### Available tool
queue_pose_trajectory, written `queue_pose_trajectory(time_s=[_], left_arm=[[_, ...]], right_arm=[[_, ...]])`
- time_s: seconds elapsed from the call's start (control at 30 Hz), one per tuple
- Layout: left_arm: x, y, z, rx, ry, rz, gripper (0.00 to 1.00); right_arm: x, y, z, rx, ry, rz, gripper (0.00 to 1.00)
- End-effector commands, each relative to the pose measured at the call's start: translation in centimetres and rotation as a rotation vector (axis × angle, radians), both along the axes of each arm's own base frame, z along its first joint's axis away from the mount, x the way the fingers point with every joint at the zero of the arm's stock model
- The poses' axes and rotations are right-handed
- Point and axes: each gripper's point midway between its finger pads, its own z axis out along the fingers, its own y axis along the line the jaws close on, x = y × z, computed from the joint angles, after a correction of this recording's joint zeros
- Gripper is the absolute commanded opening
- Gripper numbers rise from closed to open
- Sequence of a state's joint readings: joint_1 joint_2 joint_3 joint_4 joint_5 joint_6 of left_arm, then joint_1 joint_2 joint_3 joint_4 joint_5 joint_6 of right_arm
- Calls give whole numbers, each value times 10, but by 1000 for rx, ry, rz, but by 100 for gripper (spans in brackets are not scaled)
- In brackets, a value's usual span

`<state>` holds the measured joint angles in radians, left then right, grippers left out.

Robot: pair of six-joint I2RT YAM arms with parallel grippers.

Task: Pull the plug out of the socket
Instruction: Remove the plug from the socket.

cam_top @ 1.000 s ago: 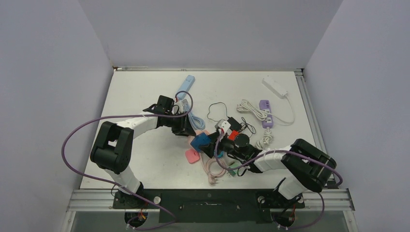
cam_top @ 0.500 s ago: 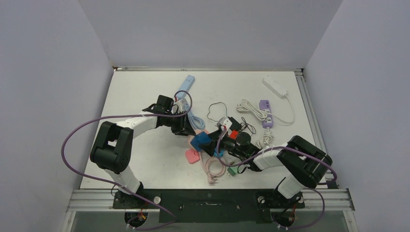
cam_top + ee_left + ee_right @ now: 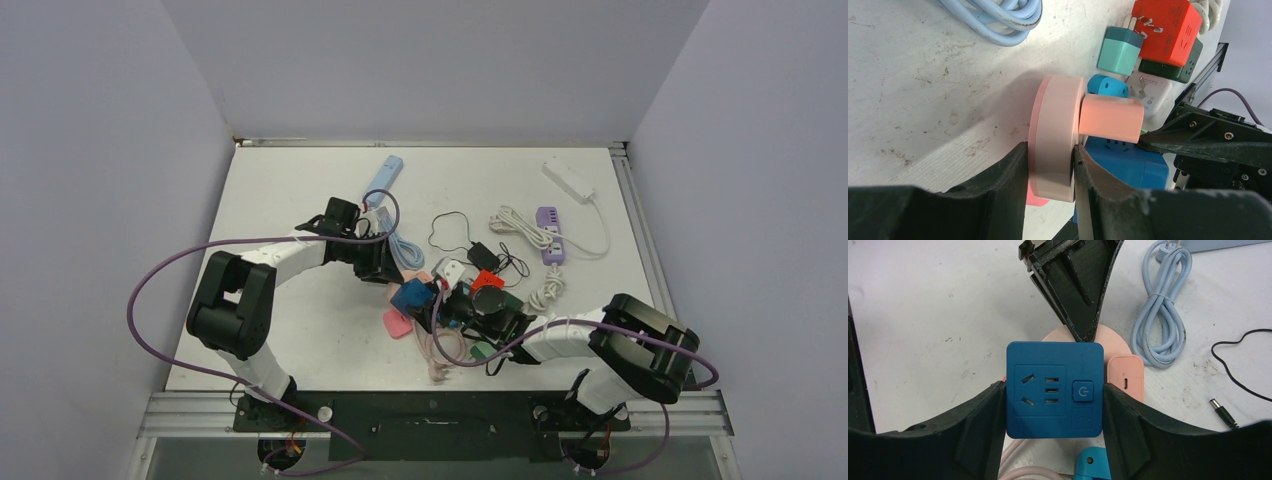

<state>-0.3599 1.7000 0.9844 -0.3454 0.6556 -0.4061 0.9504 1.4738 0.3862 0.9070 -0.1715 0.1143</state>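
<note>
A round pink socket (image 3: 1055, 135) stands on edge on the table, and my left gripper (image 3: 1049, 149) is shut on its rim. A blue cube plug (image 3: 1043, 410) with outlets and a power button sits against the socket's face. My right gripper (image 3: 1054, 389) is shut on the cube's two sides. In the top view the cube (image 3: 410, 295) lies between both grippers at the table's middle. A salmon charger (image 3: 1110, 120) also sticks out of the socket beside the cube. The cube's pins are hidden.
A red cube adapter (image 3: 1160, 30), a teal one (image 3: 1118, 52) and a white one (image 3: 1153, 95) crowd behind the socket. A coiled light blue cable (image 3: 1160, 315) lies beyond the socket. A purple power strip (image 3: 551, 232) and a white one (image 3: 568, 178) lie far right.
My right wrist has turned a little. The left arm has held still.
</note>
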Motion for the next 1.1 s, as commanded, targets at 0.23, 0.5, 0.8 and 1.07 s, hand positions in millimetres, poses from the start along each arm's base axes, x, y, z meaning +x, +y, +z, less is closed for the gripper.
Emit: queue_pose_trajectory(time_s=[0.23, 0.5, 0.8, 1.07], left_arm=[[13, 13, -15, 106, -49, 11, 0], [13, 6, -5, 71, -91, -13, 0], [12, 0, 1, 43, -110, -30, 0], [12, 2, -2, 58, -97, -23, 0]], right_arm=[[6, 11, 45, 86, -103, -3, 5], [18, -7, 55, 269, 22, 44, 5], [24, -11, 54, 328, 78, 66, 5], [27, -13, 51, 292, 58, 43, 5]])
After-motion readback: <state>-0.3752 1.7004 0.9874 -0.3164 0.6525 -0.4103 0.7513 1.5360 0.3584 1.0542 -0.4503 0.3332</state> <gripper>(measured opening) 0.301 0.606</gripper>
